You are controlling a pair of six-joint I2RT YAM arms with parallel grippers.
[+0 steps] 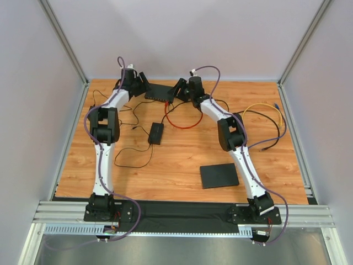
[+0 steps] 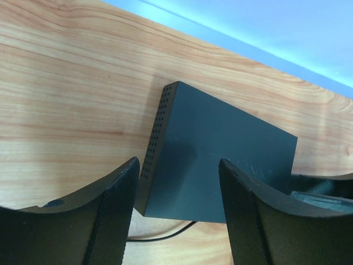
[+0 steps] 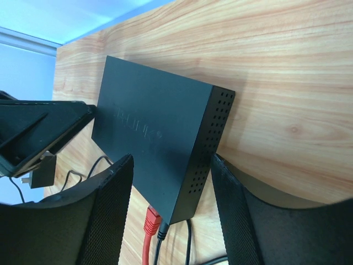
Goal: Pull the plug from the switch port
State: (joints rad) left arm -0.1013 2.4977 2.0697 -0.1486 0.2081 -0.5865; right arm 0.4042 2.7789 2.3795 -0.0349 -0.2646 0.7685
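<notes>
The switch [image 1: 160, 92] is a flat black box at the back of the table. A red plug [image 3: 150, 220] sits in a front port near its right end, with a black plug [image 3: 163, 233] beside it. Its red cable [image 1: 182, 122] loops forward on the wood. My right gripper [image 3: 172, 160] hangs open over the switch's [image 3: 160, 132] right end, one finger on each side of the corner, the red plug just below. At the other end my left gripper [image 2: 179, 163] is open above the switch [image 2: 220, 160]. Neither holds anything. In the top view the left gripper [image 1: 144, 83] and right gripper [image 1: 177, 88] flank the switch.
A black power brick [image 1: 156, 133] with thin black leads lies mid-table. A black flat pad [image 1: 219, 175] rests front right. Yellow cable [image 1: 265, 106] and purple cable [image 1: 274, 141] trail on the right. A thin black lead [image 2: 160, 236] runs under the switch's left end. Enclosure walls stand close behind.
</notes>
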